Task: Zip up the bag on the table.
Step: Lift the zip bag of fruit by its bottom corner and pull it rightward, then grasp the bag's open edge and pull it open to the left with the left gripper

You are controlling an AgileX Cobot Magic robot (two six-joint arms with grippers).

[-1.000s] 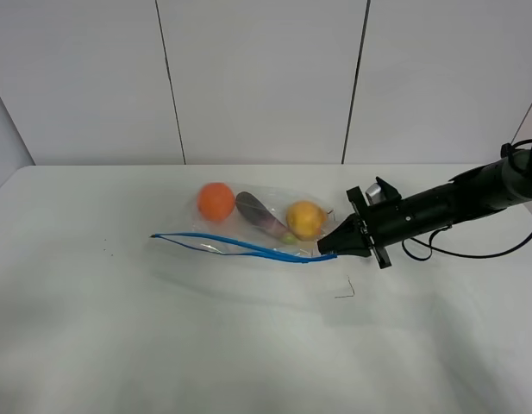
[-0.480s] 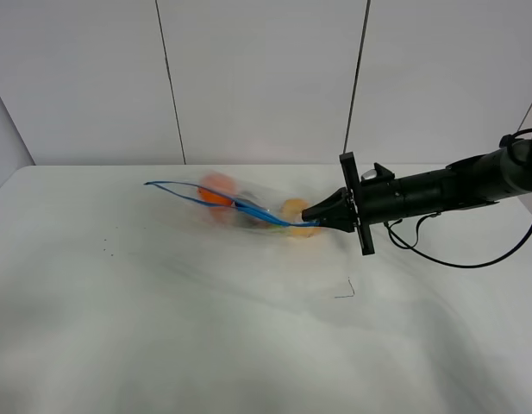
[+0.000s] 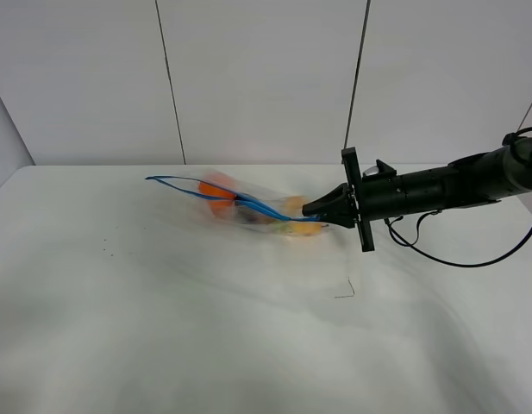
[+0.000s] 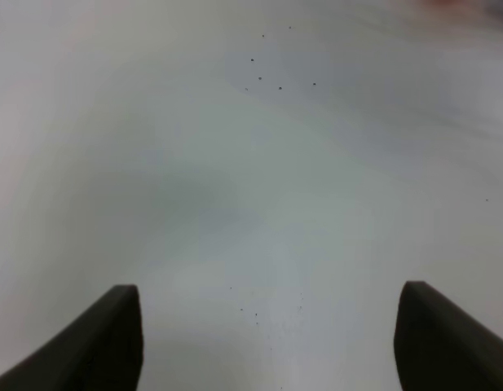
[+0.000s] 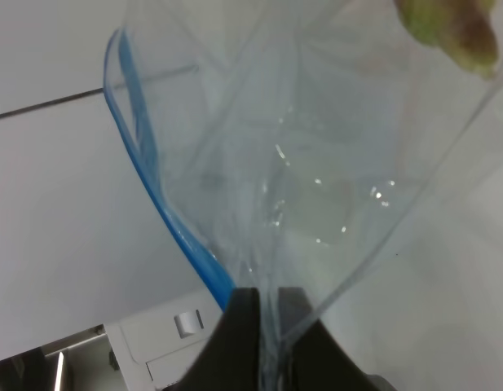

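Observation:
The clear plastic bag hangs blurred above the white table, orange, purple and yellow produce showing through. Its blue zipper strip runs from the far left end to my right gripper, which is shut on the bag's right corner and holds it lifted. In the right wrist view the fingers pinch the clear plastic beside the blue strip. My left gripper is open over bare table, nothing between its fingers; it does not show in the exterior view.
A small dark mark lies on the table in front of the right gripper. A black cable hangs from the right arm. Small dark specks dot the table's left side.
My right gripper lifted the bag's corner off the table and turned; the bag swung up and back, zipper end rising to the left. Since half a second ago it has barely moved.

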